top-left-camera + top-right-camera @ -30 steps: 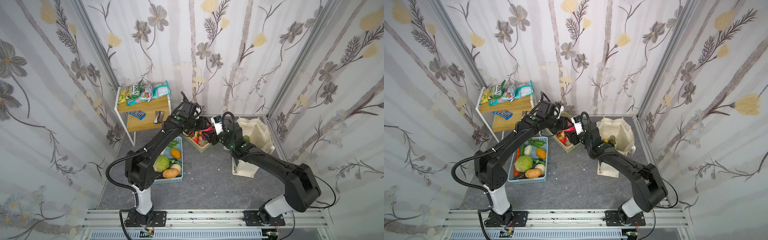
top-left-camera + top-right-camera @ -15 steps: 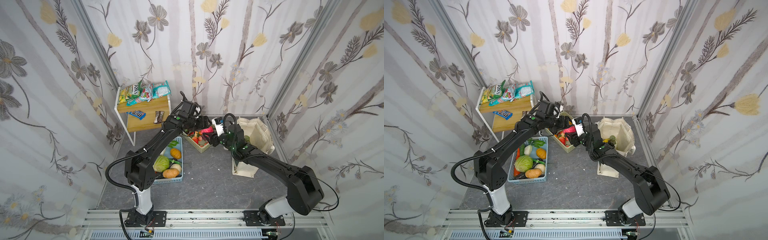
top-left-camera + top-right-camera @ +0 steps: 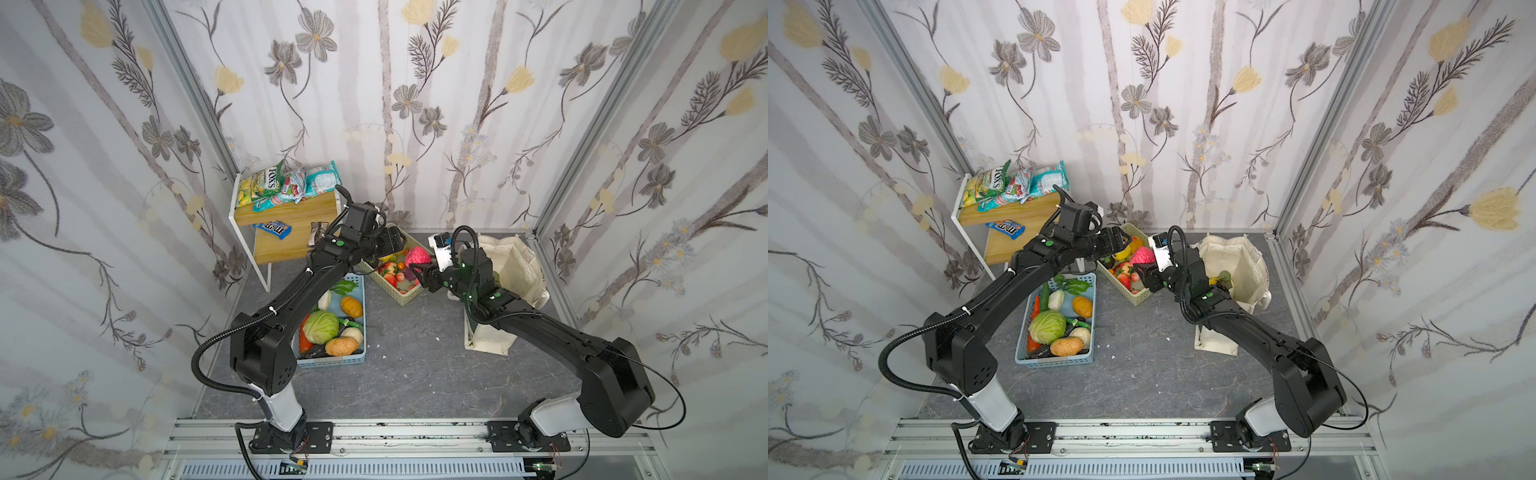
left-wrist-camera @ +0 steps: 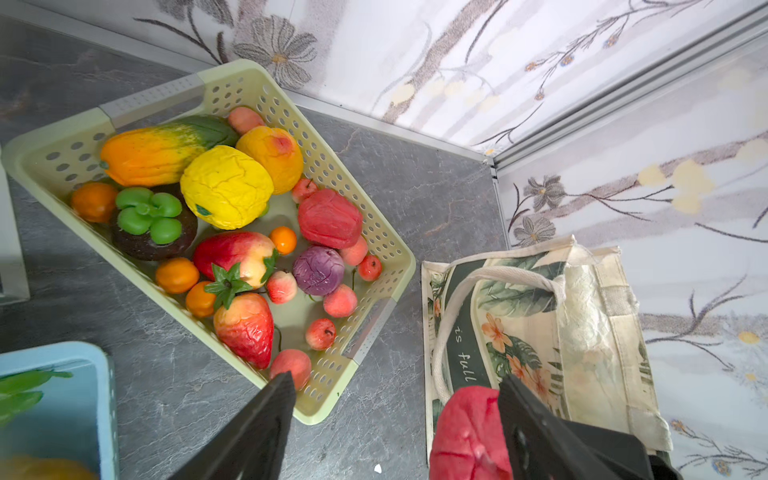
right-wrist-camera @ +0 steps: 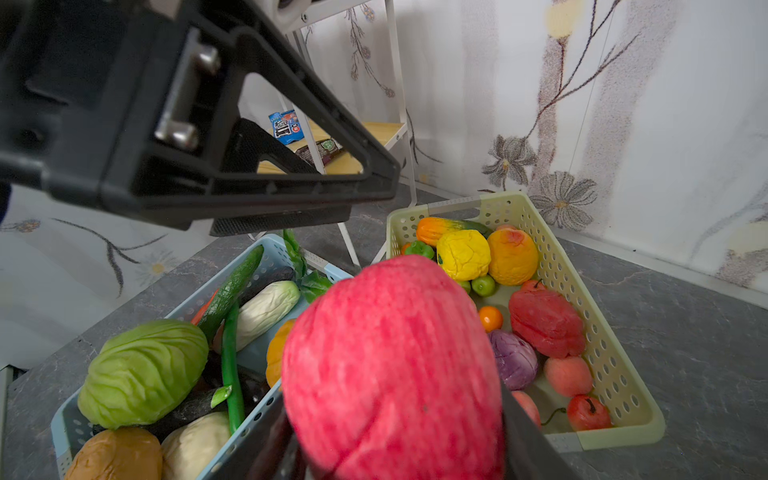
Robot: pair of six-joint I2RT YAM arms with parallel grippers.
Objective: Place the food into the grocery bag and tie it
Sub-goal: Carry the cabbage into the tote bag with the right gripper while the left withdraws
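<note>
The bag (image 3: 519,266) is barely filled, not tied.
The right pincer (image 5: 392,399) grips the pink ball (image 5: 386,332); the left pincer (image 4: 395,380) is open; most food (image 4: 226,187) is outside.

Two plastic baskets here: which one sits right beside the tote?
The beige perforated basket of fruit, next to the cream floral tote; the light blue basket holds vegetables and lies farther off.
</note>
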